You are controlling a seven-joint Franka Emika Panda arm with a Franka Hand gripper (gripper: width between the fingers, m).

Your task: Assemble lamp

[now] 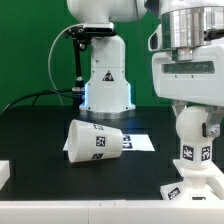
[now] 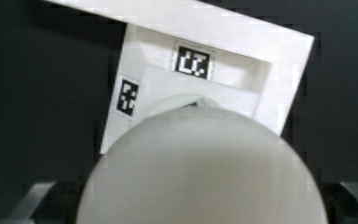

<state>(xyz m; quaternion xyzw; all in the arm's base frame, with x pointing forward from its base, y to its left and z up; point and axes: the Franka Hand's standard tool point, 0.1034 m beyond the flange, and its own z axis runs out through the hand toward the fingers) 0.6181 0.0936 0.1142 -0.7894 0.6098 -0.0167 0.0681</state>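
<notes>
My gripper [image 1: 188,112] is at the exterior view's right, shut on the round head of the white bulb [image 1: 192,140]. It holds the bulb upright, tagged stem down, right over the flat square base [image 1: 200,192] near the table's front edge. I cannot tell if the stem touches the base. In the wrist view the bulb's head [image 2: 197,170] fills the space between the dark fingers [image 2: 44,198], with the tagged base [image 2: 247,60] beyond it. The tapered shade [image 1: 95,142] lies on its side at the table's middle, apart from both.
The marker board [image 1: 138,142] lies flat behind the shade. The robot's white pedestal [image 1: 105,80] with cables stands at the back. A white edge [image 1: 4,175] shows at the exterior view's lower left. The tabletop is black, with a green wall behind it.
</notes>
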